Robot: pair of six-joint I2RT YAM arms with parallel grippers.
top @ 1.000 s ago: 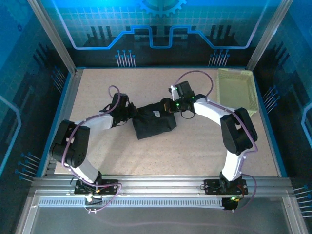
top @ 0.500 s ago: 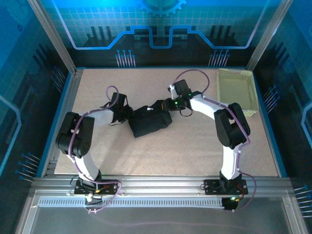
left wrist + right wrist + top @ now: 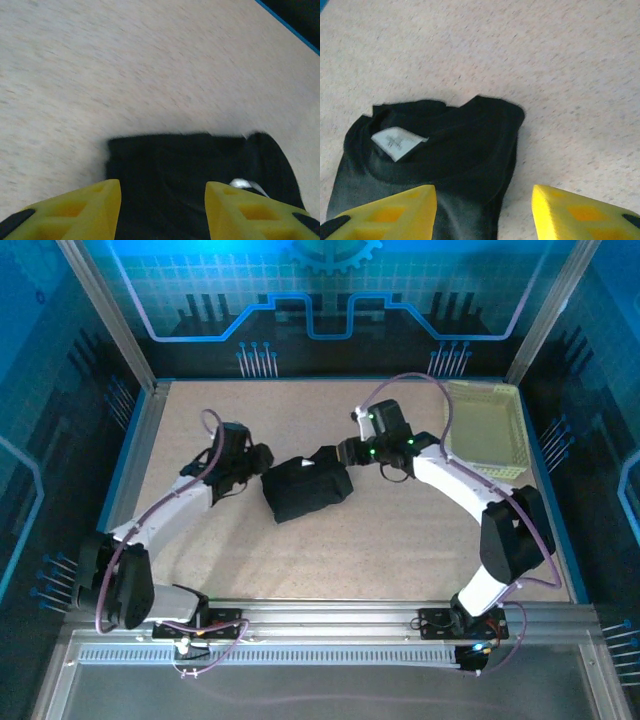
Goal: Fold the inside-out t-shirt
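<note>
The left gripper (image 3: 161, 186) and right gripper (image 3: 482, 189) have been drawn back and opened, empty, the shirt (image 3: 305, 492) left bundled between them.

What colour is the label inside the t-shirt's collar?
White. The label on the t-shirt shows best in the right wrist view.

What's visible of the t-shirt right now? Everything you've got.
The black t-shirt lies folded into a compact rectangular bundle mid-table, soft matte fabric, slightly skewed. Its collar end faces the right arm, with the white neck label showing. It rests on the speckled table. The left gripper and right gripper hang open at opposite ends, gripping nothing.
</note>
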